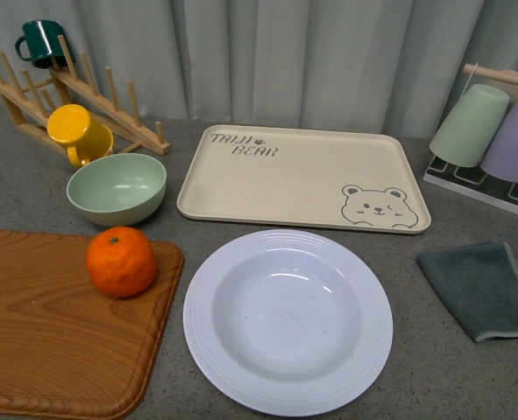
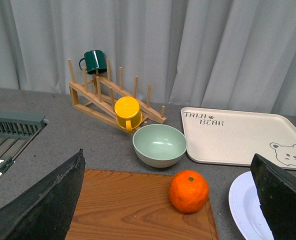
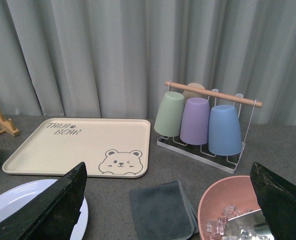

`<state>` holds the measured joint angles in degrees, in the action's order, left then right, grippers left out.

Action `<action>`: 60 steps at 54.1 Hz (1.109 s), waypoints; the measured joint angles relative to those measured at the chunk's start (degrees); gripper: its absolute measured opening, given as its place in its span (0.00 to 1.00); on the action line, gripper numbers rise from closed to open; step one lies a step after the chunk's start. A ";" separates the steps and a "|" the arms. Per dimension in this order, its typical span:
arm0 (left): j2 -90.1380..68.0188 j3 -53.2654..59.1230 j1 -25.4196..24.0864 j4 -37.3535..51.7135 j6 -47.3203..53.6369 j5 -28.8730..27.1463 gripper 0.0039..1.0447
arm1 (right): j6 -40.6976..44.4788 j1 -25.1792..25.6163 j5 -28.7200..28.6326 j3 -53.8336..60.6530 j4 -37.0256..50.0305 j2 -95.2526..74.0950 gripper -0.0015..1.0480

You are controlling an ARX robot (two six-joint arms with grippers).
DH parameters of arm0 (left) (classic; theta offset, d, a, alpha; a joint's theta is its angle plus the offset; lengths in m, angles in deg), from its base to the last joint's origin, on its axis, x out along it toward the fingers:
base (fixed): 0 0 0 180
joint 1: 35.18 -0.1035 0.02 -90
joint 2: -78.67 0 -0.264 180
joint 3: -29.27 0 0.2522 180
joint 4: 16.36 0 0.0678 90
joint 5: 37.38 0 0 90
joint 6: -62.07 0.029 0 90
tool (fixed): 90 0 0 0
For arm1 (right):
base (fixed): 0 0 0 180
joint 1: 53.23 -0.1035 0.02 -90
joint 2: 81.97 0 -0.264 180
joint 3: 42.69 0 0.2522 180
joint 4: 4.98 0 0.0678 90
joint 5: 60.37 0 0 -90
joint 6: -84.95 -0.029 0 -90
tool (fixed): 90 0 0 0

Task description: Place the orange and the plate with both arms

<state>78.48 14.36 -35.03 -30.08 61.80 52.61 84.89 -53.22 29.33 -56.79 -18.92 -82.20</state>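
Observation:
The orange (image 1: 121, 261) rests on the right end of a wooden board (image 1: 49, 341) at the front left. Right of it lies the white ridged plate (image 1: 287, 319), empty, on the grey table. Neither arm shows in the front view. From the left wrist, the orange (image 2: 188, 191) lies ahead between the wide-apart fingers of my left gripper (image 2: 168, 220), which is open and empty; the plate's rim (image 2: 240, 207) shows beside its right finger. My right gripper (image 3: 168, 220) is open and empty above a folded grey cloth (image 3: 160, 210), with the plate's edge (image 3: 18, 200) at its left finger.
A beige bear tray (image 1: 303, 179) lies behind the plate. A pale green bowl (image 1: 116, 187), yellow mug (image 1: 78, 131) and wooden rack (image 1: 66, 96) with a green mug stand back left. A cup rack (image 1: 491, 140) is back right. A pink bowl of ice (image 3: 233, 215) sits by the cloth (image 1: 482, 289).

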 joint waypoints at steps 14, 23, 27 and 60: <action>0.00 0.00 0.02 0.00 0.00 0.00 0.94 | 0.00 0.00 0.00 0.00 0.00 0.00 0.91; 0.00 0.00 0.00 0.00 0.00 0.00 0.94 | 0.00 0.00 0.00 0.00 0.00 0.00 0.91; 0.00 0.00 0.00 0.00 0.00 0.00 0.94 | 0.00 0.00 0.00 0.00 0.00 0.00 0.91; 0.00 0.00 0.00 0.00 0.00 0.00 0.94 | 0.00 0.00 0.00 0.00 0.00 0.00 0.91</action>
<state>78.48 14.36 -35.03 -30.08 61.80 52.61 84.89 -53.22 29.33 -56.79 -18.92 -82.20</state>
